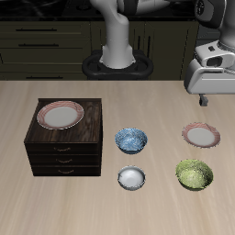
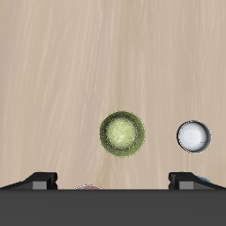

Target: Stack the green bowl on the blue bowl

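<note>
Olive-green, the green bowl sits on the table with much bare table in front of it, almost straight below the gripper, whose fingers stand wide apart and empty. From it, the blue bowl lies toward ten o'clock in the exterior view, well apart.

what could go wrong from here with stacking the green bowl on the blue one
The gripper hangs high above the green bowl, so a slightly off descent could nudge the bowl away instead of catching its rim. The white-grey bowl sits close to the blue bowl, so it might be taken for the target or get bumped during placing.
</note>
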